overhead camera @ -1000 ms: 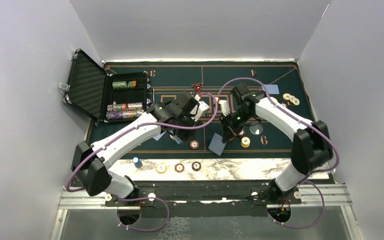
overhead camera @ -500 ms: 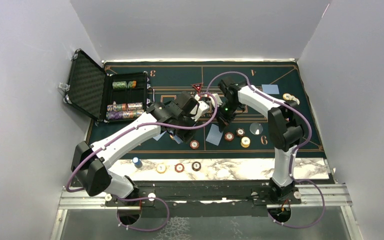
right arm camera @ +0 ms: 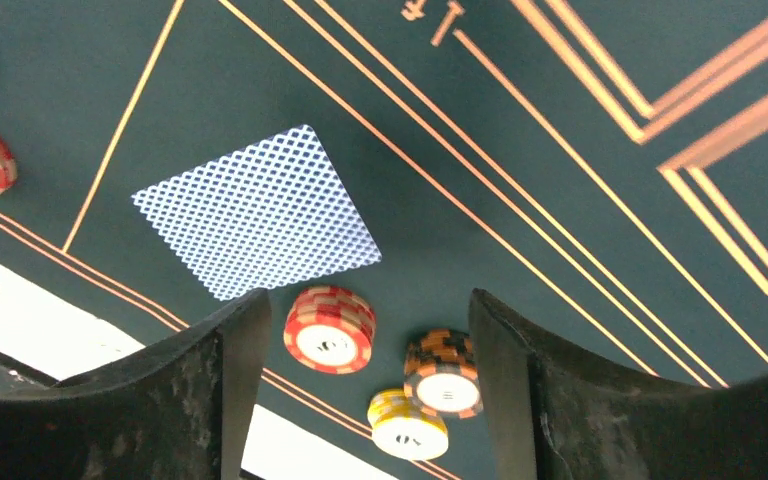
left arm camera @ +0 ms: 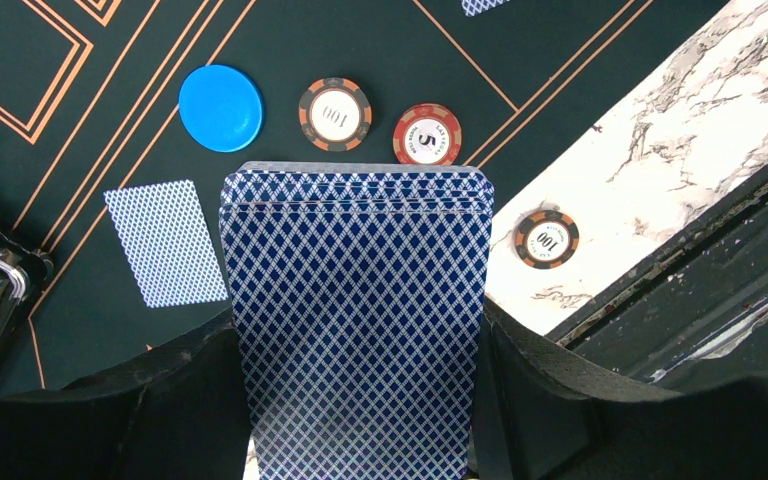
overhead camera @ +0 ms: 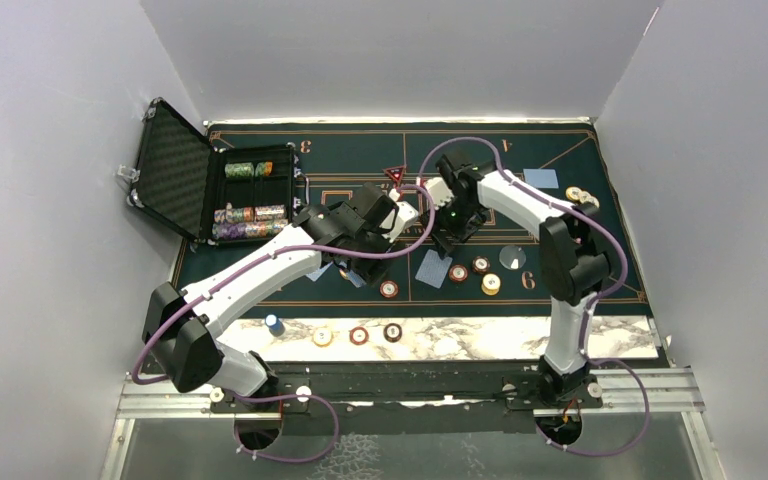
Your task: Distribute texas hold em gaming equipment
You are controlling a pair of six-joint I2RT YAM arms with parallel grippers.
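My left gripper (left arm camera: 360, 420) is shut on a deck of blue-backed playing cards (left arm camera: 360, 300) and hovers over the mat's middle (overhead camera: 400, 214). My right gripper (right arm camera: 358, 400) is open and holds nothing; it hangs just right of the deck (overhead camera: 444, 240). Below it a single card (right arm camera: 257, 212) lies face down on the felt. Beside that card stand a red chip stack (right arm camera: 330, 328), an orange-black stack (right arm camera: 444, 372) and a yellow stack (right arm camera: 407, 424). The left wrist view shows a blue disc (left arm camera: 220, 107), three chips (left arm camera: 334, 114) (left arm camera: 427, 134) and another card (left arm camera: 165, 242).
An open black case (overhead camera: 175, 170) with chip rows sits at the far left. On the marble strip (overhead camera: 480, 338) lie three chips (overhead camera: 359, 335) and a blue disc (overhead camera: 275, 323). A red triangular marker (overhead camera: 395, 175), a card (overhead camera: 540, 178) and chips (overhead camera: 580, 197) lie farther back.
My right gripper has let go of a card, which now lies left of the chip stacks. It has drawn back toward the mat's middle and opened. The left arm has not moved.
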